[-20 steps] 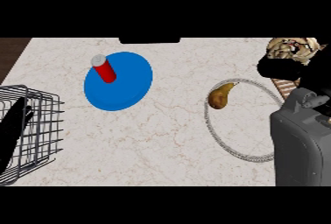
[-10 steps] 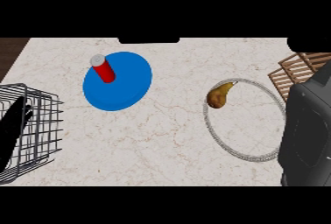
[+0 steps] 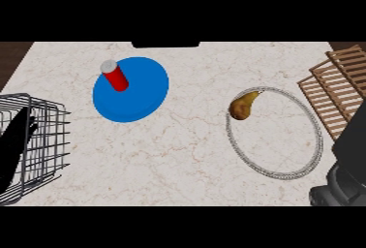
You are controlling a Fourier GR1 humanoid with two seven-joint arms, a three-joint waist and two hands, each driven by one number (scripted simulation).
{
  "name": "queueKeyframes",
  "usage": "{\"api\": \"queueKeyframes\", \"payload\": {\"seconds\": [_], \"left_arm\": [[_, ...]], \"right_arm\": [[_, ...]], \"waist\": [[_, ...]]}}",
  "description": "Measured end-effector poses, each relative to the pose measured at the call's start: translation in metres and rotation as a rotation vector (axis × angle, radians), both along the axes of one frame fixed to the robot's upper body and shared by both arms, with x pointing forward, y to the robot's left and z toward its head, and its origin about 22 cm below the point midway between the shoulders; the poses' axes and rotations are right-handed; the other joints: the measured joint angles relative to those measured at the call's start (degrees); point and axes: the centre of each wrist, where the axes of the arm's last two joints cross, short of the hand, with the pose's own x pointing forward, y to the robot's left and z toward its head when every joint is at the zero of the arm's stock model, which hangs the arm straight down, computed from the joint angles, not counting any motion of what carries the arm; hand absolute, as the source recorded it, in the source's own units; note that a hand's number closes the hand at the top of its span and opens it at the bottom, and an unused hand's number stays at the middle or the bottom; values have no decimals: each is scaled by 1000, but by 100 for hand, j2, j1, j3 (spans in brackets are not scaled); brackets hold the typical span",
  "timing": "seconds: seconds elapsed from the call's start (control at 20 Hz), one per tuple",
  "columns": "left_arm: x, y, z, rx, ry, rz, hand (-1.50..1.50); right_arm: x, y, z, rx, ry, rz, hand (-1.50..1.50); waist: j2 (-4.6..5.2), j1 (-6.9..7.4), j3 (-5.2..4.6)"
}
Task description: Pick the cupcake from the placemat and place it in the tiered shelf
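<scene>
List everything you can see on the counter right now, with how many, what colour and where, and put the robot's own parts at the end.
counter: one, pale marbled, fills the view
plate: one, blue, upper left
cylinder: one, red with a grey top, on the plate's upper left part
ring: one, grey, right of centre
pear-shaped item: one, brown, on the ring's upper left rim
wire basket: one, black, left edge
slatted rack: one, wooden brown, upper right edge
left hand: one, black, left edge, fingers up at the wire basket
right arm: one, dark grey, lower right corner; hand not seen
</scene>
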Motion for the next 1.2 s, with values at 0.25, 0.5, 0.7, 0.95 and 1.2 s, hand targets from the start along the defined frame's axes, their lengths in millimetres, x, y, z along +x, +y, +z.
{"api": "queueKeyframes", "payload": {"seconds": [0.25,0.5,0.7,0.95,1.2], "left_arm": [[4,0,1,1,0,-3,0],[6,1,-1,-7,0,-8,0],[2,-1,-3,-8,-6,-9,0],[3,-1,-3,-12,-8,-12,0],[6,-1,-3,-5,-11,-15,0]], "right_arm": [[2,-25,11,6,57,-84,150],[7,-55,16,21,125,-154,150],[2,-80,12,44,144,-193,150],[-2,-108,1,101,125,-217,150],[-6,-141,-17,148,96,-279,-150]], "waist": [[15,6,3],[26,37,8],[20,50,10],[28,69,6],[37,64,9]]}}
